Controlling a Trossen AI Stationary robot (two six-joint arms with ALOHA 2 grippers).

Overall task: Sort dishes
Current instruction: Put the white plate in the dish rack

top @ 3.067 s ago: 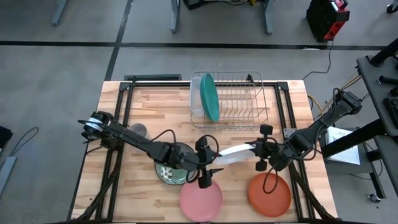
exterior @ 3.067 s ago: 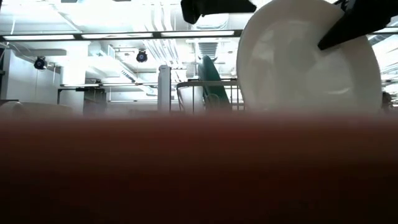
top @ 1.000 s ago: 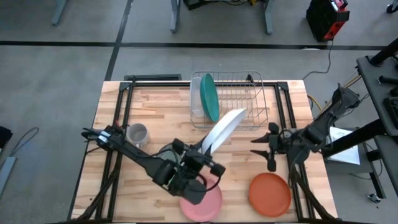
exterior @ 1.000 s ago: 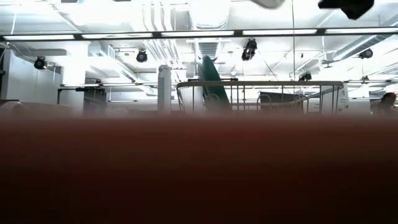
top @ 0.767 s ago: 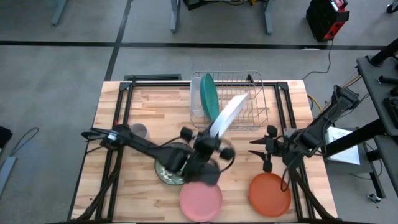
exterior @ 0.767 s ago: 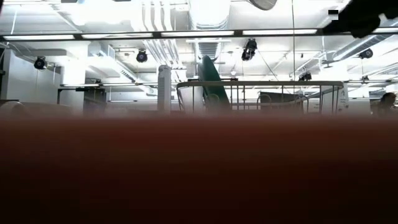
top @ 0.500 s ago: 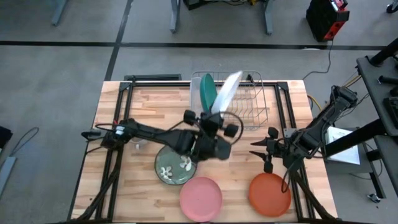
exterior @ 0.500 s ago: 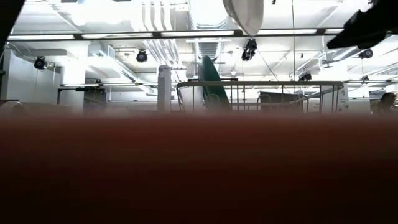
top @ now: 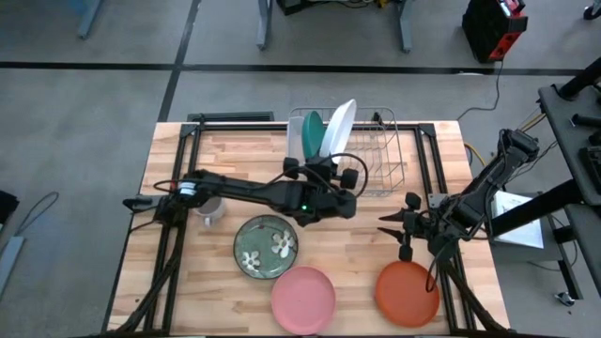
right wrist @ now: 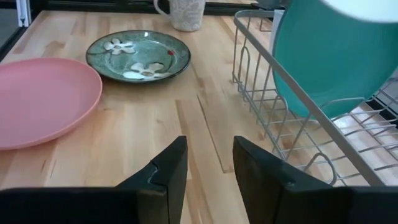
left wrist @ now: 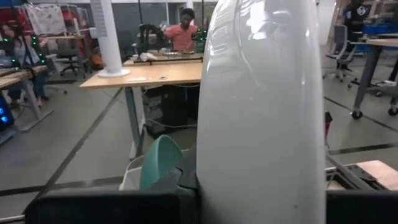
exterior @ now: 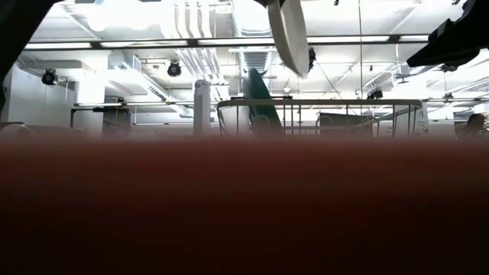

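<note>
- The left hand (top: 327,170) is clamped on the lower edge of the white bowl (top: 338,125), holding it on edge above the wire dish rack (top: 376,155), just at the 3 o'clock side of the large teal plate (top: 311,133).
- The rack, at the tabletop's (top: 207,291) 12 o'clock edge, holds the teal plate, upright in its 9 o'clock end, and a whitish item at the plate's 9 o'clock; whether the bowl touches the wires cannot be told.
- The right hand (top: 404,228) hangs with fingers spread and nothing between them, near the 3 o'clock edge, just past the orange-red plate's 12 o'clock edge.
- The dark green plate with white flowers (top: 266,246) lies flat near the centre, the pink plate (top: 303,299) at its 5 o'clock, the grey mug (top: 210,207) at its 10 o'clock.
- The left wrist view alone shows the bowl's glossy back filling the frame, the teal plate's rim low beside it, and people at desks in the room beyond.
- The right wrist view alone shows the green plate's white flowers close up, the rack wires and the teal plate's face.
- The low view shows the bowl hanging above the rack's top rail.
</note>
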